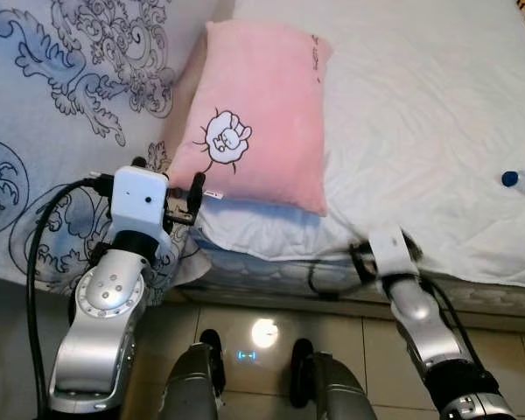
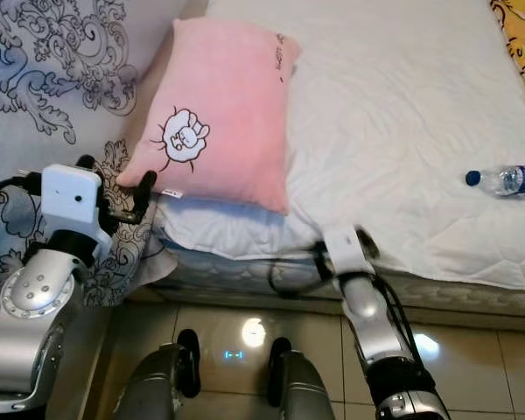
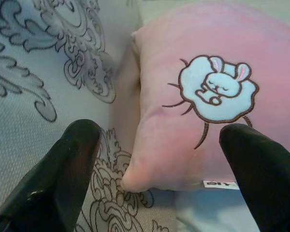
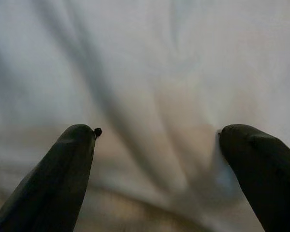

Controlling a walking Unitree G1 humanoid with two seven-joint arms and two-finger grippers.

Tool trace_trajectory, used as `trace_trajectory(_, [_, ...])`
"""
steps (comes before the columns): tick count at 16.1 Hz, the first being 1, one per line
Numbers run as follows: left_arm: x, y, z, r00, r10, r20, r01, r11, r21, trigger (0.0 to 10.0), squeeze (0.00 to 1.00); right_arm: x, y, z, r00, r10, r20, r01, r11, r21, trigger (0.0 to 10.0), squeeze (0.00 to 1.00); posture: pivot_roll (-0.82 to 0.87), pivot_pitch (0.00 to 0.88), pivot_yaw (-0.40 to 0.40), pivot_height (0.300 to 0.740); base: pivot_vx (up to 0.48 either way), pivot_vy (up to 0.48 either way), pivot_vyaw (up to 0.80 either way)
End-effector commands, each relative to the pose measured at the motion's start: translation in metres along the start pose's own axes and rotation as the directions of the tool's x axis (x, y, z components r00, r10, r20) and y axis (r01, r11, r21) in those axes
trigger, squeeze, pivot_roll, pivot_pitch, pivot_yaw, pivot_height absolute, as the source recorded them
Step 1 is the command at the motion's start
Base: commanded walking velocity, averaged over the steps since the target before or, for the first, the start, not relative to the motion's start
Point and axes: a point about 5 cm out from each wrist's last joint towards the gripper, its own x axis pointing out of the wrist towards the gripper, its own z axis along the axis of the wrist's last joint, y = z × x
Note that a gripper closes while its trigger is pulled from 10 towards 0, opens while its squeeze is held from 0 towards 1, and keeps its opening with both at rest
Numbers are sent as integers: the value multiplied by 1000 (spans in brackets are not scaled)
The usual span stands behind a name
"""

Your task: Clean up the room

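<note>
Spread jaws flank the pink pillow [image 3: 193,121] corner on patterned bedding [image 3: 53,72].

— What lies on the bed [image 1: 437,122]?

— A pillow [image 1: 258,118] near the middle, resting partly on the quilt [image 1: 420,157] that covers the right part. To its left lies a patterned sheet [image 1: 61,105], touching the pillow's left edge.

— Anything else?

— A bottle [image 2: 504,179] on its side, far right on the quilt, well apart from the pillow.

— And the grippers?

— The left gripper [image 1: 168,185] sits at the pillow's near left corner, over the sheet. The right gripper [image 4: 154,169] is at the bed's near edge, right of the pillow. The floor [image 1: 262,337] lies before the bed.
</note>
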Motion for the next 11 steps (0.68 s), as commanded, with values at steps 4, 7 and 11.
trace_trajectory(4, [2,0,-4,1000,-12,-7,12,1000,1,10000,0,-18,28,-56,967,105,-232,-93,994,60,10000,0,156,282,-4,740,0,0,0])
trace_trajectory(7, [2,1,-3,1000,-12,-3,12,1000,2,10000,0,-31,39,-73,950,155,-270,-136,987,89,10000,0,156,286,-5,740,0,0,0])
trace_trajectory(11, [3,0,-1,1000,-14,10,14,1000,-10,10000,0,-19,50,2,968,155,198,-173,982,73,10000,0,137,288,-7,740,0,0,0])
